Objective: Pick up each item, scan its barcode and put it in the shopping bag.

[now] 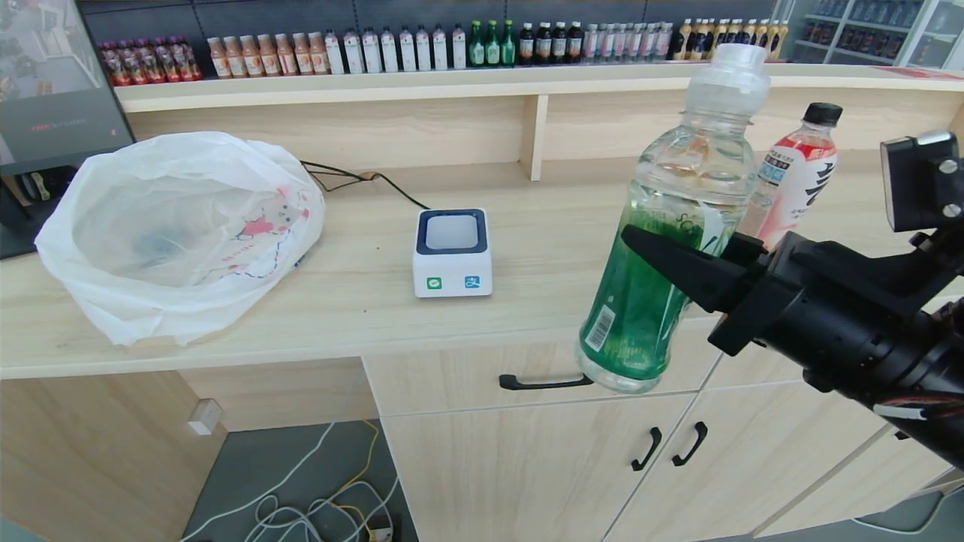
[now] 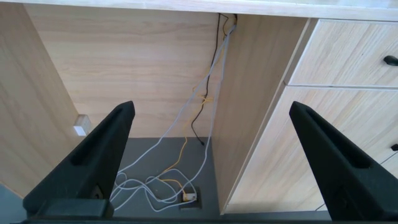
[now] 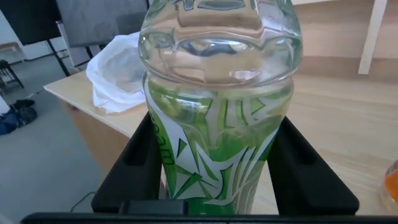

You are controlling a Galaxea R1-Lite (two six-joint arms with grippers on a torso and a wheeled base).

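Note:
My right gripper (image 1: pixel 689 267) is shut on a clear bottle with a green label (image 1: pixel 670 226), held tilted in the air over the counter's front edge, right of the scanner; its barcode faces front-left. In the right wrist view the green-label bottle (image 3: pixel 217 118) sits between the black fingers (image 3: pixel 134 165). The white scanner (image 1: pixel 452 252) with a dark-framed window stands mid-counter. The white shopping bag (image 1: pixel 181 233) lies open at the counter's left. A pink-labelled bottle with a black cap (image 1: pixel 798 177) stands behind the held one. My left gripper (image 2: pixel 205 162) is open, low before the cabinet recess.
A wooden counter (image 1: pixel 361 316) with drawers and black handles (image 1: pixel 546 382) below. A shelf of several bottles (image 1: pixel 452 45) runs along the back. A black cable (image 1: pixel 361 181) leads to the scanner. Loose cables (image 1: pixel 324 512) lie on the floor under the counter.

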